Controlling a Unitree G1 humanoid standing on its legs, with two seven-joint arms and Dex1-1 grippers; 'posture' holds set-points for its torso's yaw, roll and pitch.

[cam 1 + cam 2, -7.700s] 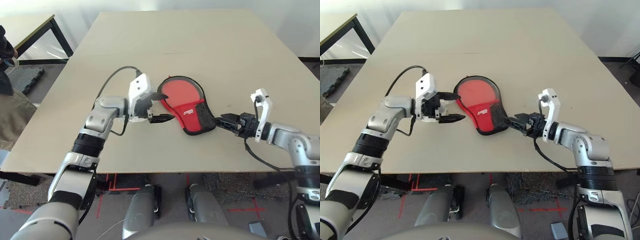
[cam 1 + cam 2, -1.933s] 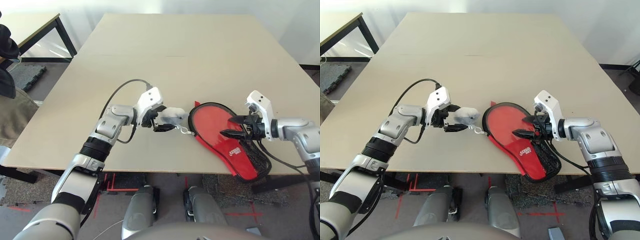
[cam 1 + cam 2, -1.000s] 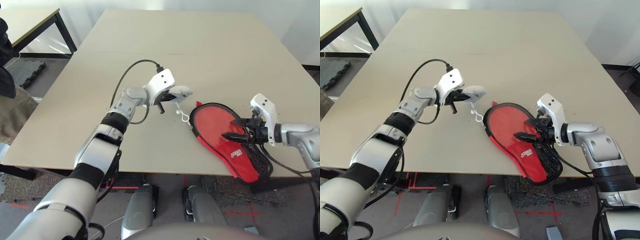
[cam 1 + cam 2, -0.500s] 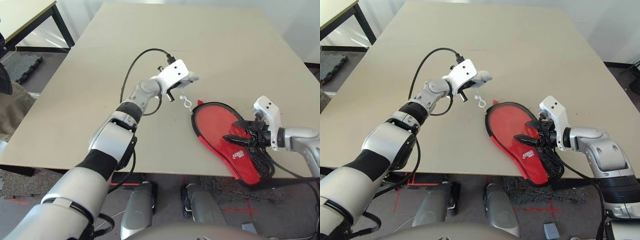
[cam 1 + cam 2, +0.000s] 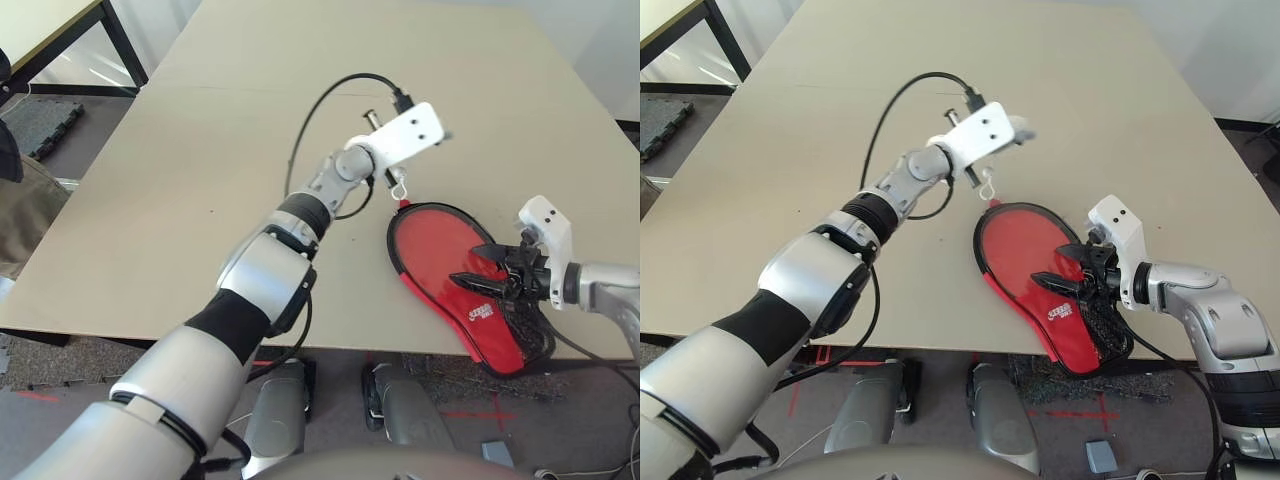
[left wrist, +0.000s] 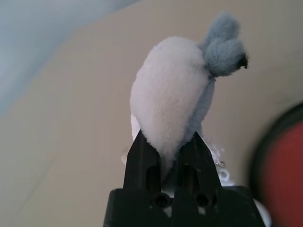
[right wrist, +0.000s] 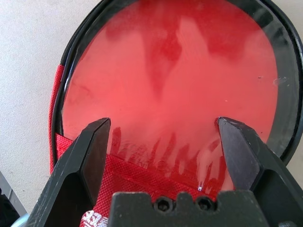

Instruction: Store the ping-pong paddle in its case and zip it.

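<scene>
Above the table [image 5: 250,190], the fingers clamp a plush, apparently [image 6: 173,90].Pale tabletop [image 5: 250,190]: left fingers [image 6: 142,163] pinch what seems a plush toy [image 6: 170,90].

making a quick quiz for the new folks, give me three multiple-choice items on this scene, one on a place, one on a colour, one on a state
1. Where is the paddle case?
A) under the left gripper's elbow
B) on the table, by the right gripper
C) on the floor

2. What colour is the case's round window edge?
A) yellow
B) green
C) black

3. How do the right gripper's fingers stand?
A) apart
B) pressed together
C) crossed

Key:
1 B: the case lies on the table, with the right gripper over it.
2 C: a black rim circles the clear window, through which red shows.
3 A: a wide gap parts the two fingers, red showing between them.
</scene>
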